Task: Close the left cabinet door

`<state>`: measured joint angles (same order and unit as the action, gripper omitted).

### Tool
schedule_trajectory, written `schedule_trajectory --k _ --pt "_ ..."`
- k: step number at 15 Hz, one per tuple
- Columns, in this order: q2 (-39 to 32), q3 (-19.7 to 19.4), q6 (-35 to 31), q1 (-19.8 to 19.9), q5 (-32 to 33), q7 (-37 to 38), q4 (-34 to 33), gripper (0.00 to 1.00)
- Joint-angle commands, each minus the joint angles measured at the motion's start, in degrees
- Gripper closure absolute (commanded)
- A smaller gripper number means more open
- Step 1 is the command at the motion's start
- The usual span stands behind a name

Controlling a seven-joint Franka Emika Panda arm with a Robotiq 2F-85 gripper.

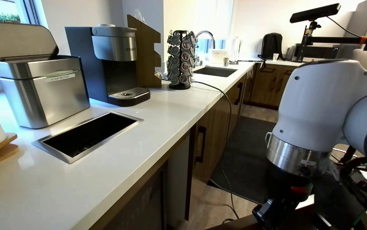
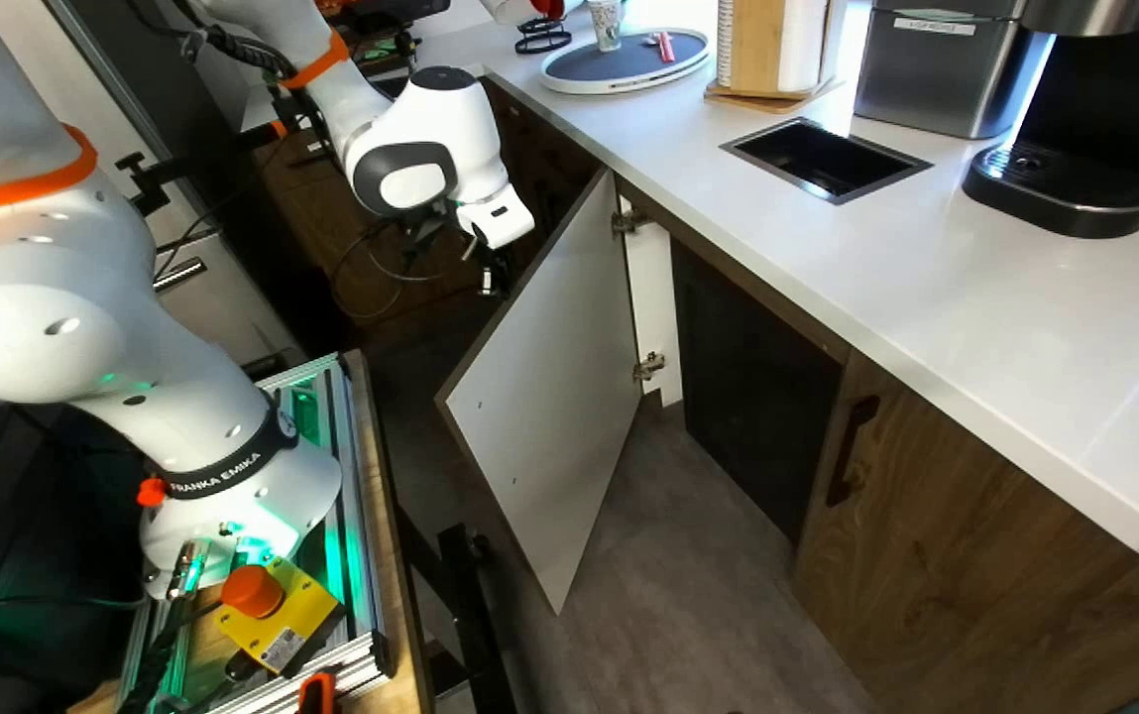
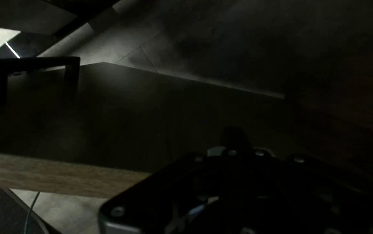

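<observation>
1. The left cabinet door (image 2: 559, 387) stands wide open, left of the dark cabinet opening (image 2: 747, 377) in an exterior view, so I judge that most of the closing swing lies ahead.
2. The fingers (image 3: 233, 155) look narrow, tips together on nothing, by the door's outer face beside what is probably its top edge. Whether they touch it I cannot tell; this near the edge, a push could ride over it and leave the door ajar.
3. The vertical bar handle (image 3: 40, 62) lies left of them in the wrist view. Pushing nearer the hinges (image 2: 648, 367) gives weak leverage and could stall the door; sliding outward, they could snag the handle.
4. Following the door rightward, the wrist (image 2: 495, 220) could strike the white tabletop (image 2: 966, 288) if its path runs too low.
5. The black cable (image 1: 230, 111) trails to the floor; should the swing reach it, the door could drag it.
</observation>
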<state>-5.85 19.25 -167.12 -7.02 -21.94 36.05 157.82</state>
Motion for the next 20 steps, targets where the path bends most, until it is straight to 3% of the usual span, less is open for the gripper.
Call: schedule_trajectory --k 1,8,11,15,17,18,20 --pt "-3.1 -5.5 -6.2 -2.7 5.8 -2.3 0.0 1.00" --pt "-5.5 -12.7 -16.5 -1.1 11.0 -15.8 -0.1 1.00" --pt "-6.4 -9.2 -20.8 5.1 11.4 -21.9 -0.1 1.00" --pt "-9.5 -8.8 -30.6 11.4 18.6 -28.3 -1.6 1.00" --pt "-12.1 -9.5 -36.3 13.5 23.2 -30.8 -2.8 1.00" --pt "-8.8 -10.9 -32.0 9.6 19.9 -27.8 -0.8 0.99" --pt "-10.4 -11.1 -34.7 11.5 22.3 -29.0 -1.9 0.99"
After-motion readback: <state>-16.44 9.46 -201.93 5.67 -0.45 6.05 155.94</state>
